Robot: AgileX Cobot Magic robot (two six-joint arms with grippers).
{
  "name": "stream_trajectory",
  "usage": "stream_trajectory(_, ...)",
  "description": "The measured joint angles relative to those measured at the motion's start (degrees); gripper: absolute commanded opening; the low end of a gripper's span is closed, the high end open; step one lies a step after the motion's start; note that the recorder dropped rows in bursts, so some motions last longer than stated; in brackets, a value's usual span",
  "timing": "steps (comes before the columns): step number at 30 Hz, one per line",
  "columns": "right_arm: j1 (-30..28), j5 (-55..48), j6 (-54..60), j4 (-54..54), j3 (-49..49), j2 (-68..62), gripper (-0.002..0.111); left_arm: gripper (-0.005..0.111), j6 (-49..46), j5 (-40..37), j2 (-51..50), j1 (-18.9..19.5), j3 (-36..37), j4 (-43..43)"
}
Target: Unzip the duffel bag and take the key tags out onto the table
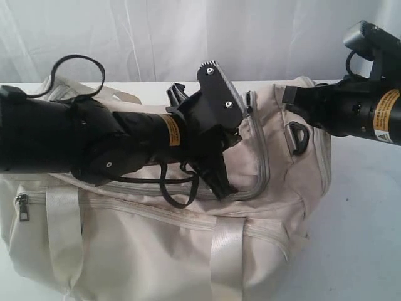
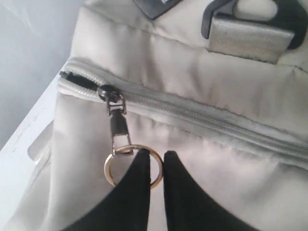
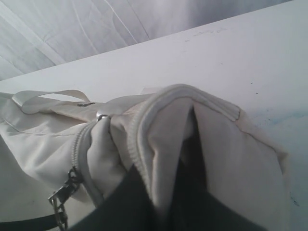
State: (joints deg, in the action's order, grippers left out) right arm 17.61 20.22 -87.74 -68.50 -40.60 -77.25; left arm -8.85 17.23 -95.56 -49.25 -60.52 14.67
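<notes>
While the duffel bag lies on the table, your left gripper pinches the zipper's pull ring, fingertips almost touching. Your right gripper is clamped on a fabric fold at the bag's end.

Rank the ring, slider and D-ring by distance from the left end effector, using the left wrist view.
1. Ring, at the end effector.
2. Slider, along the pull, at the zipper's end.
3. D-ring, beyond the zipper.
</notes>
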Motion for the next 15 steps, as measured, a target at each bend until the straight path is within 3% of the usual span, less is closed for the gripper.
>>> stream_trajectory(6,0.0,-0.1,0.0,0.0,0.0,0.0,0.0,0.0,6.1,-6.8,2.7,-0.8,-0.1,2.8)
stream_trajectory(10,0.0,0.0,0.0,0.0,0.0,0.0,0.0,0.0,6.7,-9.2,3.0,-4.8,-0.1,3.2)
stream_trajectory(15,0.0,1.0,0.0,0.0,0.0,0.0,0.0,0.0,-0.2,-8.1,3.0,-6.4,-0.1,3.5)
